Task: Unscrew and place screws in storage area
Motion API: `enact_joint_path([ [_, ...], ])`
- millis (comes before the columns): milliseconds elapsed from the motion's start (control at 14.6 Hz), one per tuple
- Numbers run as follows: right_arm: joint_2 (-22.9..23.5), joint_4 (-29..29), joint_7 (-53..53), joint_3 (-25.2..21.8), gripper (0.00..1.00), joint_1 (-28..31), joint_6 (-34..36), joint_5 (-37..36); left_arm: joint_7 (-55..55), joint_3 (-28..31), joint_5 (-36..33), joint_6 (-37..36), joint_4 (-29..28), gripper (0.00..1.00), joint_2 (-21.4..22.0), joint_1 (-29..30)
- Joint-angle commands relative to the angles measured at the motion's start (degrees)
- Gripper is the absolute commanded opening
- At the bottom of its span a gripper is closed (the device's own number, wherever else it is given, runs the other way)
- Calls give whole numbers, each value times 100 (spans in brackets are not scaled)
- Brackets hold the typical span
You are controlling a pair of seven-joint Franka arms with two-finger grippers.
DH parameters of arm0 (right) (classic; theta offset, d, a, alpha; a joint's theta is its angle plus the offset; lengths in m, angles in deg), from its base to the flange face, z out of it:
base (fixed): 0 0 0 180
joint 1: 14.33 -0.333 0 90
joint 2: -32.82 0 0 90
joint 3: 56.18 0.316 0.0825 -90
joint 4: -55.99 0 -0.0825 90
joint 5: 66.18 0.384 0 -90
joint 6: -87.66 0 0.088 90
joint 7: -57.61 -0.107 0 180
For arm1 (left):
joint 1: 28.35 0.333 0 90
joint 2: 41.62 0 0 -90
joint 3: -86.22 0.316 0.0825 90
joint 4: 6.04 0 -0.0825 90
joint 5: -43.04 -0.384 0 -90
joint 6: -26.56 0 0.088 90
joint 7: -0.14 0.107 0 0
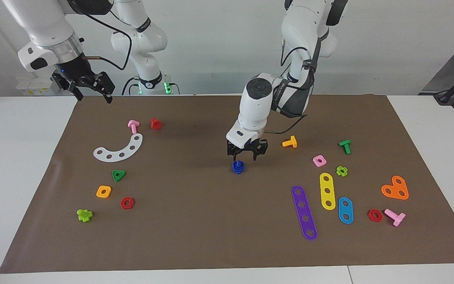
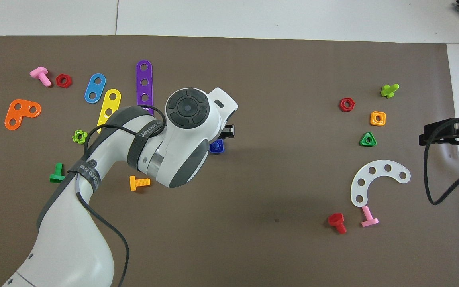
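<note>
We see the tabletop (image 1: 22, 157), white under brown paper (image 1: 211, 221). The blue screw (image 1: 238, 167) stands mid-tabletop beneath the left gripper (image 1: 246, 152), fingers released. The right gripper (image 1: 89, 88), fingers released, waits over the paper's side edge.

The white bench (image 1: 22, 165) is covered by a brown paper mat (image 1: 211, 221). At the mat's middle stands a dark-blue plastic bolt with its nut (image 1: 238, 167). Toward the right arm's end are seen a white curved perforated strip (image 1: 119, 149), a green triangular nut (image 1: 118, 175) and an orange square nut (image 1: 103, 191). Toward the left arm's end lie a purple four-hole strip (image 1: 304, 212), a yellow strip (image 1: 327, 191) and an orange heart-shaped plate (image 1: 395, 188).
</note>
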Motion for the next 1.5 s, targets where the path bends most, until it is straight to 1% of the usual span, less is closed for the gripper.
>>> enact_joint_path([
  [0, -107, 122, 112, 0, 100, 19, -102, 47, -34, 98, -132, 241, 122, 82, -216, -79],
  [68, -98, 122, 121, 0, 100, 19, -111, 47, -25, 89, -211, 302, 96, 85, -251, -79],
  [137, -98, 122, 139, 0, 100, 19, -111, 47, -25, 81, -238, 390, 52, 93, -269, -87],
  [205, -98, 122, 147, 0, 100, 19, -119, 47, -16, 81, -238, 469, -18, 96, -269, -87],
  [342, -107, 131, 261, 0, 100, 19, -128, 47, 1, 81, -238, 558, -106, 99, -278, -87],
  [410, -107, 139, 488, 0, 100, 19, -146, 47, 19, 81, -247, 567, -176, 100, -278, -96],
  [479, -107, 166, 656, 0, 100, 19, -215, 47, 28, 72, -247, 601, -203, 100, -296, -140],
  [547, -115, 201, 675, 0, 100, 19, -303, 47, 45, 72, -247, 724, -281, 100, -365, -184],
  [684, -124, 210, 622, 0, 100, 19, -304, 47, 115, 72, -247, 874, -466, 100, -348, -219],
  [1026, -133, 227, 640, 0, 100, 36, -304, 47, 238, 72, -247, 918, -563, 99, -331, -307],
  [1299, -185, 324, 675, 0, 100, 72, -313, 55, 344, 72, -247, 944, -695, 89, -313, -298],
  [1436, -203, 359, 692, -35, 100, 80, -313, 55, 344, 72, -247, 945, -739, 85, -305, -298],
])
